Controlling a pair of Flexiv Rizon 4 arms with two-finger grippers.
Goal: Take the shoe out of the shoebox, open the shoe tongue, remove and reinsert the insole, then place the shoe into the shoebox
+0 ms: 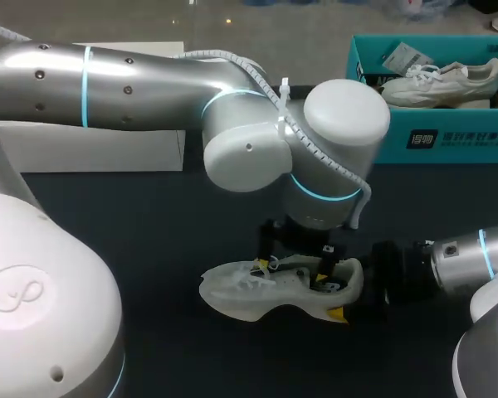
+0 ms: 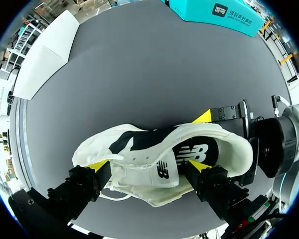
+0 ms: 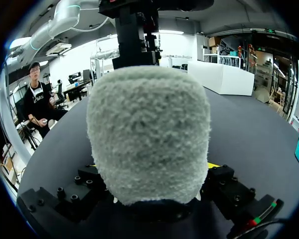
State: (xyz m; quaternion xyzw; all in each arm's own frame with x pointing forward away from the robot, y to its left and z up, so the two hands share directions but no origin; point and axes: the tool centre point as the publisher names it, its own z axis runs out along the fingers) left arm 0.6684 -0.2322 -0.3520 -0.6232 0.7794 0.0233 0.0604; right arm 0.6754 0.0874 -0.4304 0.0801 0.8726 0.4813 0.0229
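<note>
A white shoe [image 1: 257, 292] lies on the dark table, toe to the left; in the left wrist view the shoe [image 2: 139, 144] shows its tongue [image 2: 162, 172] and dark insole [image 2: 199, 149]. My left gripper [image 1: 299, 265] comes down over its middle. It stands open, the left gripper [image 2: 149, 165] straddling the tongue with a yellow tip by each side. My right gripper [image 1: 342, 300] is shut on the shoe's heel; the fuzzy heel [image 3: 149, 134] fills the gap between the right gripper's [image 3: 152, 167] fingers.
A teal shoebox [image 1: 448, 143] stands at the back right with a second white shoe [image 1: 440, 81] inside. A white box lid [image 1: 91, 146] lies at the back left. Bare dark table surrounds the shoe.
</note>
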